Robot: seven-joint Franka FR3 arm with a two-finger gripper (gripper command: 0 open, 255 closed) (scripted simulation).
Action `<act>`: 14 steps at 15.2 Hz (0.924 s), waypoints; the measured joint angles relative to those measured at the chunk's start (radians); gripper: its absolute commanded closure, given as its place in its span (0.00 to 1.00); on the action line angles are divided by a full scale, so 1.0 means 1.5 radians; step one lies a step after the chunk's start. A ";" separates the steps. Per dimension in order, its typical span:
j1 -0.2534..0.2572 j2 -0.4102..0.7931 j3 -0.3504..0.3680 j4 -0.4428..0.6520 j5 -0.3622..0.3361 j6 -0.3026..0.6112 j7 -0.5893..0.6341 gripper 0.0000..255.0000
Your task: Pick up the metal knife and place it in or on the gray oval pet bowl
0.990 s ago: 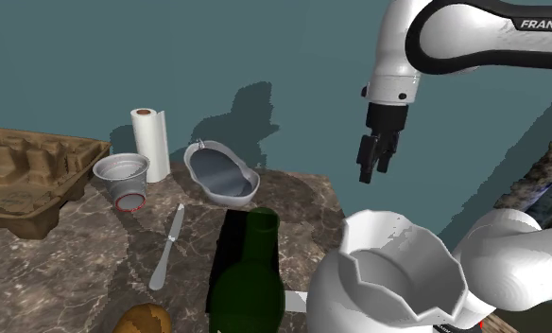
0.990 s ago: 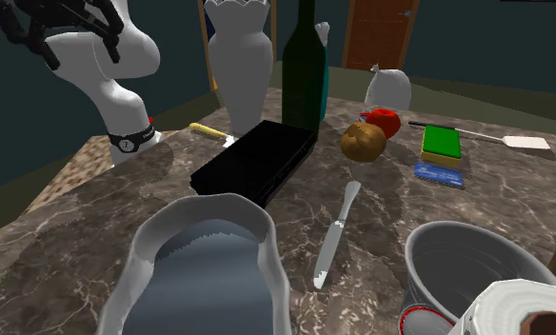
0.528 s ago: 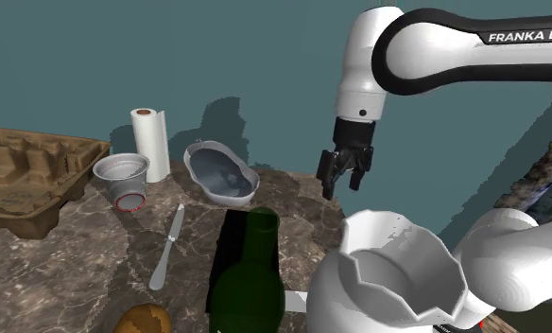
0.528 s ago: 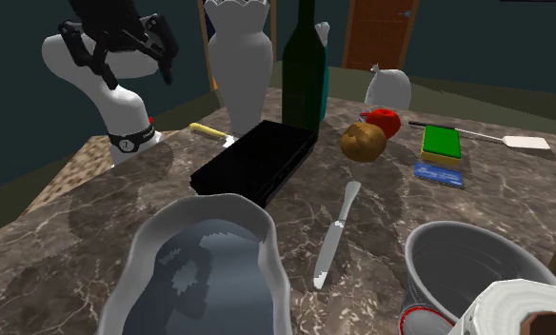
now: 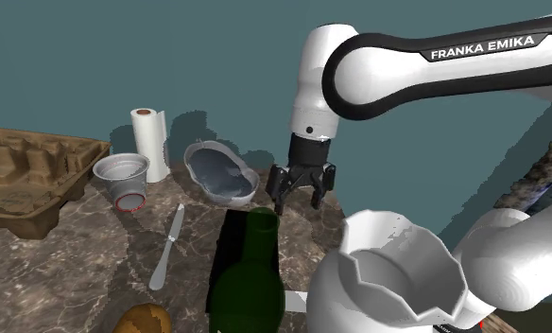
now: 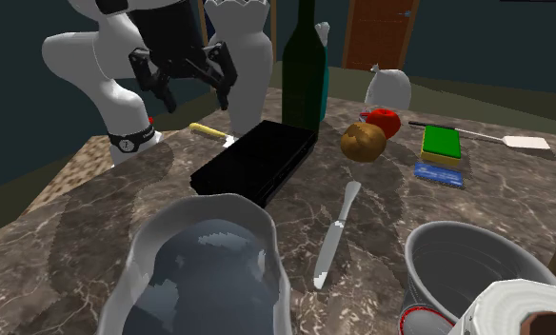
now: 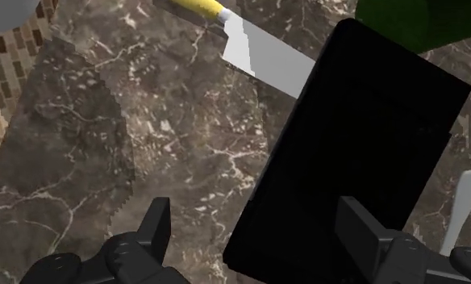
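The metal knife [image 5: 167, 248] lies flat on the marble table, its silver blade pointing toward the grey oval pet bowl [image 5: 225, 178], which stands empty at the back. In the second exterior view the knife [image 6: 335, 233] lies beside the bowl's rim [image 6: 145, 246]. My gripper [image 5: 301, 196] hangs open and empty in the air, to the shoulder view's right of the bowl and well away from the knife. Seen from the second exterior view, the gripper [image 6: 190, 88] hovers above a black box [image 6: 257, 162]. In the wrist view the gripper [image 7: 256, 234] straddles the box's edge [image 7: 363, 137], and the knife handle [image 7: 461, 208] peeks out past the box.
A green bottle [image 5: 250, 284] and a white vase [image 5: 388, 274] stand close in front. A paper towel roll [image 5: 149, 140], a grey cup [image 5: 123, 180] and a cardboard tray [image 5: 28, 175] sit at the shoulder view's left. A yellow-handled blade [image 7: 258, 56] lies by the box.
The arm has swung toward the shoulder view's left and come down, from beyond the table's edge to above the black box. The fingers stayed open. Nothing on the table moved.
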 measured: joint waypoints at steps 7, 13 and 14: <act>-0.018 0.163 0.091 0.093 -0.020 0.114 0.172 0.00; -0.011 0.340 0.136 0.197 -0.117 0.208 0.345 0.00; -0.005 0.371 0.137 0.219 -0.138 0.218 0.376 0.00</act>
